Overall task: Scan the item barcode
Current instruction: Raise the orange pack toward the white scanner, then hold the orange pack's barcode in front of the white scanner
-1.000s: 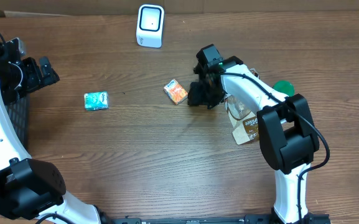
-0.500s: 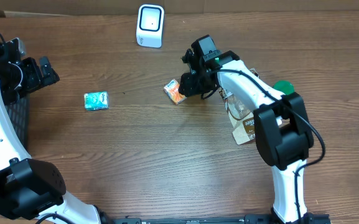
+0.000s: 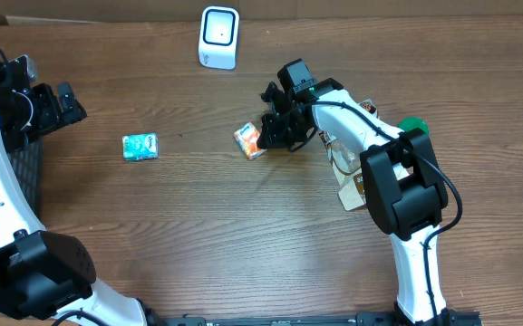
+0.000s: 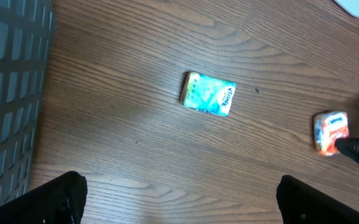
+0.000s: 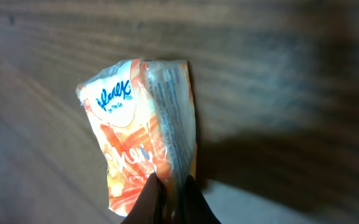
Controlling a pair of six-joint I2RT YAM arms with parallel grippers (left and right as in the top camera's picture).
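An orange-and-white tissue pack [image 3: 249, 140] lies on the wooden table left of centre-right. My right gripper [image 3: 269, 134] is shut on that pack's right edge. In the right wrist view the dark fingertips pinch the wrapper's seam [image 5: 139, 137], and the gripper [image 5: 172, 202] sits at the bottom of the frame. The white barcode scanner [image 3: 218, 37] stands at the table's far edge. My left gripper [image 3: 66, 104] hovers open at the far left with nothing between its fingers [image 4: 182, 194]. The left wrist view also shows the orange pack [image 4: 330, 132] at its right side.
A teal tissue pack [image 3: 140, 147] [image 4: 209, 94] lies on the left half of the table. A brown pouch [image 3: 356, 186] and a green object [image 3: 413, 127] sit beside the right arm. A dark mesh basket [image 4: 8, 93] stands at the left edge.
My right gripper moved left onto the orange pack and closed on its edge, and the pack shifted slightly left. The left arm has not moved.
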